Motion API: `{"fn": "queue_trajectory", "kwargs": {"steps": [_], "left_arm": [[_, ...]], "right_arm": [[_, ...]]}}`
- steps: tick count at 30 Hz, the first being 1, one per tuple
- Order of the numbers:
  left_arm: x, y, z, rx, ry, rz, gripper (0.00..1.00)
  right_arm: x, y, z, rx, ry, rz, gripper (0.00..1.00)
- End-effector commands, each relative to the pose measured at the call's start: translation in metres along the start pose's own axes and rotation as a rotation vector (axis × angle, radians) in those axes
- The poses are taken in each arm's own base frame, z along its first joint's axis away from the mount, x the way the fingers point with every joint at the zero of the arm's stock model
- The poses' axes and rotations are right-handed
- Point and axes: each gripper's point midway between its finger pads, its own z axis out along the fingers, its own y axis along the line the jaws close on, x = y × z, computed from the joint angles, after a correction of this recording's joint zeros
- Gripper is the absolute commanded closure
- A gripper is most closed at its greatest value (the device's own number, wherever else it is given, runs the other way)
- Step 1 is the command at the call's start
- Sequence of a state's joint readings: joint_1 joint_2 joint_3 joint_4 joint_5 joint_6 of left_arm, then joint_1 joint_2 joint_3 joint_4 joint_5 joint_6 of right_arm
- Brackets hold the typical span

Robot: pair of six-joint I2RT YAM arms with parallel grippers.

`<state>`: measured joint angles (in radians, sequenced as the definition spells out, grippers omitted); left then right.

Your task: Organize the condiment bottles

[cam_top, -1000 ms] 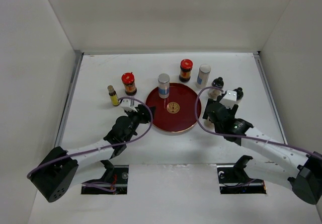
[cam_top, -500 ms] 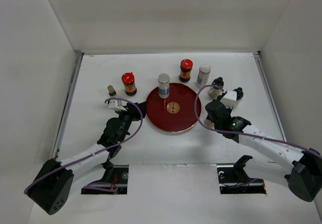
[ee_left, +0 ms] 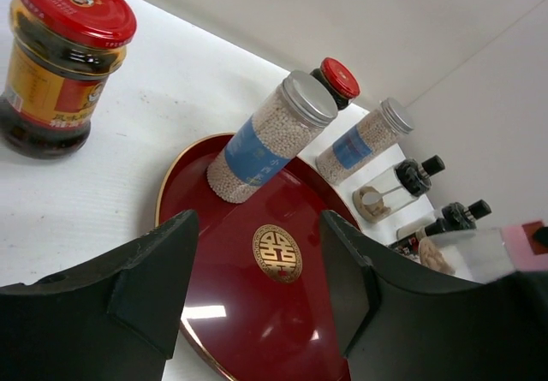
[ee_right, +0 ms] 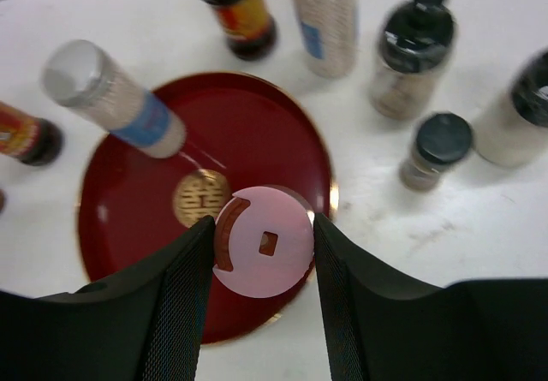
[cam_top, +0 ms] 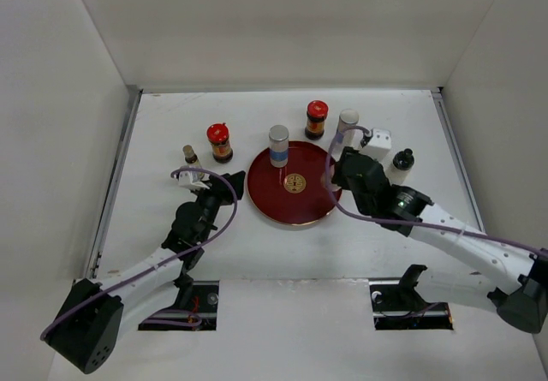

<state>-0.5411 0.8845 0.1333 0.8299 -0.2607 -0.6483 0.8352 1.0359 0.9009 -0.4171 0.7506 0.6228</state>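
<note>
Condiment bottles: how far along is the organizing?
Done: one blue-labelled bottle stands on the plate. In hand: the right gripper holds a pink-capped bottle over the plate's edge; the left gripper is open and empty beside it. Left, if the plate is the goal: both red-lidded jars, the second blue-labelled bottle, the small bottle at left and the black-capped ones, all on the table.

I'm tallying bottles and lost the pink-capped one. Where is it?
In the right wrist view, the pink-capped bottle is clamped in the right gripper, above the right side of the dark red plate.
</note>
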Motion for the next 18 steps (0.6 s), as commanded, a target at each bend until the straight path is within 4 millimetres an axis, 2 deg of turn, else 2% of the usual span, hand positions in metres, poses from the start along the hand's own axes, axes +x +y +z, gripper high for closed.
{"fn": "queue_trajectory", "kwargs": {"steps": [1, 5, 7, 12, 18], "left_arm": [[-0.009, -0.002, -0.002, 0.018, -0.036, -0.031, 0.43], [-0.011, 0.002, -0.002, 0.004, -0.04, -0.031, 0.43], [-0.009, 0.003, -0.001, 0.0, -0.036, -0.031, 0.43], [-0.009, 0.003, -0.002, -0.001, -0.037, -0.033, 0.42], [-0.007, 0.005, 0.0, -0.006, -0.026, -0.029, 0.42]], "right_arm": [[-0.013, 0.039, 0.012, -0.062, -0.038, -0.014, 0.64], [-0.014, 0.095, 0.043, -0.165, -0.062, -0.043, 0.64], [-0.018, 0.111, 0.063, -0.172, -0.087, -0.061, 0.64], [-0.025, 0.128, 0.111, -0.161, -0.111, -0.09, 0.64], [-0.024, 0.119, 0.155, -0.11, -0.117, -0.089, 0.64]]}}
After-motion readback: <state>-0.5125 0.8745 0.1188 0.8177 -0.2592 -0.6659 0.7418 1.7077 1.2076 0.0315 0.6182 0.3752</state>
